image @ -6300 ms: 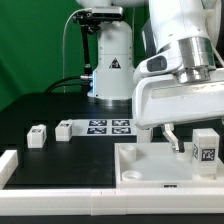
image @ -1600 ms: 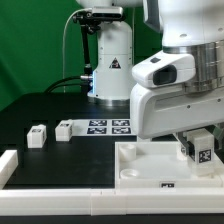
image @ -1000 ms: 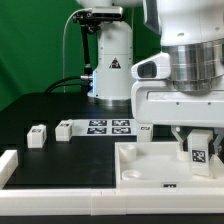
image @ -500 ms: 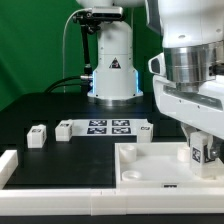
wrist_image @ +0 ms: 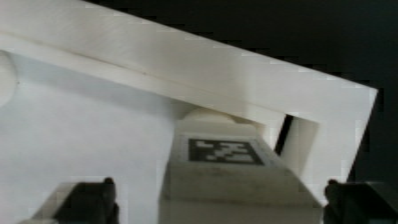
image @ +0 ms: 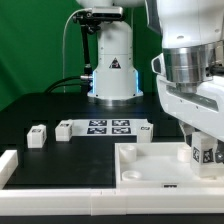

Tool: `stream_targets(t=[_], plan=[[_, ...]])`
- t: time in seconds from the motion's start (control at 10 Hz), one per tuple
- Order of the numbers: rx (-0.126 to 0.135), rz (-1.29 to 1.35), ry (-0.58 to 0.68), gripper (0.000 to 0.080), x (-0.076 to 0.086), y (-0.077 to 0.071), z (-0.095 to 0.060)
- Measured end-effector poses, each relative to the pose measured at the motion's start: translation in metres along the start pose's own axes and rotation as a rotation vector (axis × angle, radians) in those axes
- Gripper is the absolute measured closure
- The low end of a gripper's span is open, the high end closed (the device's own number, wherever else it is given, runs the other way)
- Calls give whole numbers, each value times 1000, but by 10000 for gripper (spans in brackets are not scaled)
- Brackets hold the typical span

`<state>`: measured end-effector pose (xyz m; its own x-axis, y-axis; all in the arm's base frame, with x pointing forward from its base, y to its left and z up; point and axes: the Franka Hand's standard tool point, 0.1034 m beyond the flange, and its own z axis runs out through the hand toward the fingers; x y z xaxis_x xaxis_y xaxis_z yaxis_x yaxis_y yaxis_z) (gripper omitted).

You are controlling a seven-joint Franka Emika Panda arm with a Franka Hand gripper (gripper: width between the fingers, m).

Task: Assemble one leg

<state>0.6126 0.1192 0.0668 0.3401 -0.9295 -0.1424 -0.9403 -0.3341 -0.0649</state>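
The leg point(image: 205, 152), a small white block with a black-and-white tag, stands upright at the corner of the large white tabletop point(image: 150, 165) on the exterior view's right. My gripper point(image: 204, 148) reaches down over it. In the wrist view the leg point(wrist_image: 231, 165) stands between my two dark fingers point(wrist_image: 89, 200). There is a visible gap on one side, so the gripper point(wrist_image: 217, 205) straddles the leg open. The tabletop point(wrist_image: 107, 110) fills the wrist view behind the leg.
Two loose legs point(image: 37, 135) point(image: 64, 129) lie on the black table at the exterior view's left, and another point(image: 146, 130) lies beside the marker board point(image: 108, 126). A white L-shaped rail point(image: 8, 165) runs along the front. The robot base point(image: 110, 60) stands behind.
My hand has turned about its vertical axis over the leg. The leg stays at the same corner of the tabletop.
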Motion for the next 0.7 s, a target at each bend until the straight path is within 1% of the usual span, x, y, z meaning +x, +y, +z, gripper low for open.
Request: stream_targets(t=[0.1,0.2,0.5,0.7], plan=[[0,-173,0,165,-2,0,0],[0,-301,-2,154,-4,-1,0],[-5,-704,2,150,-5,-4,-2],[-7,-919,2,150,-4,-3,-2]])
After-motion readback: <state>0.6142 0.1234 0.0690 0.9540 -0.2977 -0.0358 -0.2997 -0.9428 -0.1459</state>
